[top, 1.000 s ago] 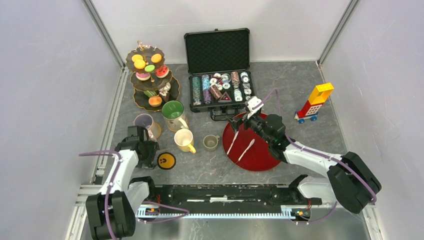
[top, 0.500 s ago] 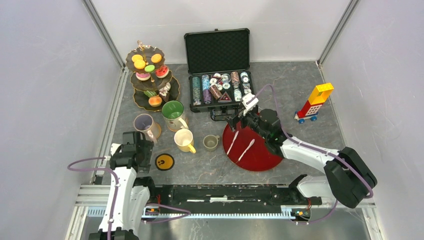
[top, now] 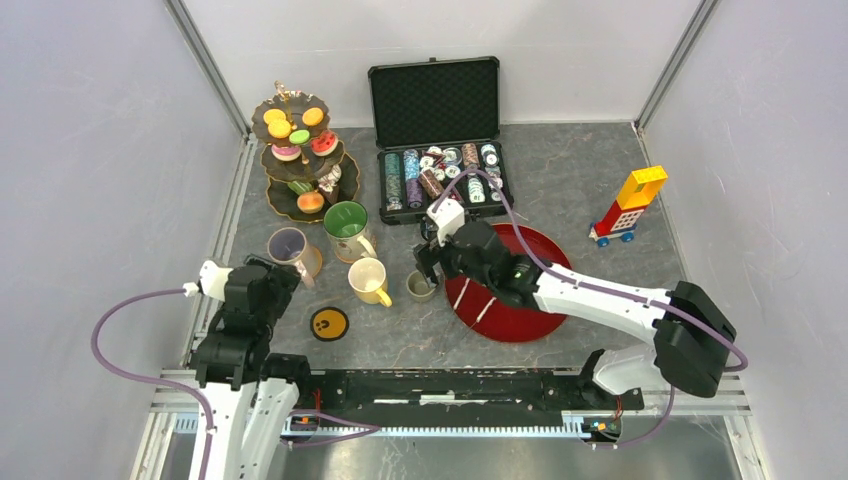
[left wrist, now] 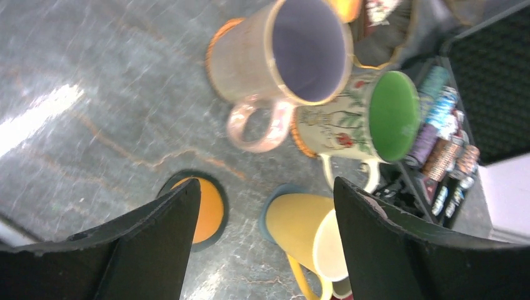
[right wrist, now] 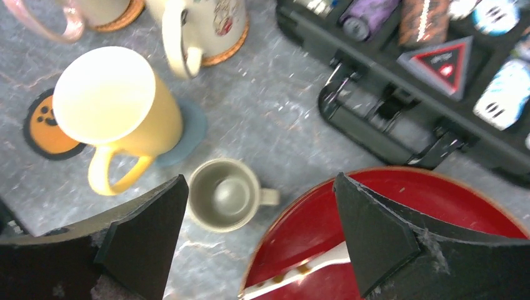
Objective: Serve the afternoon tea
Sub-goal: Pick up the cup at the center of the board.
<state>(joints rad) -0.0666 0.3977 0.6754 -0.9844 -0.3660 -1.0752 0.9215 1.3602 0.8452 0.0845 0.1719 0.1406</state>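
Observation:
The dark three-tier stand [top: 296,160] with toy sweets stands at the back left. In front of it are a green-lined mug [top: 347,225], a pink mug [top: 288,246], a yellow mug [top: 368,280] and a small grey cup [top: 421,286]. My right gripper [top: 428,262] is open and empty, hovering over the grey cup [right wrist: 224,195] and the left rim of the red plate [right wrist: 437,206]. My left gripper [top: 270,278] is open and empty, raised near the pink mug [left wrist: 294,50], with the yellow mug [left wrist: 306,228] and the orange coaster [left wrist: 209,209] below its jaws.
An open black poker-chip case [top: 440,140] stands at the back centre. A red-yellow block tower [top: 628,205] is at the right. Two white spoons [top: 478,292] lie on the red plate [top: 535,300]. An orange coaster [top: 331,322] lies in front of the mugs.
My right gripper has moved left from above the red plate to above the small grey cup. My left arm has drawn back and to the left, lifting away from the coaster.

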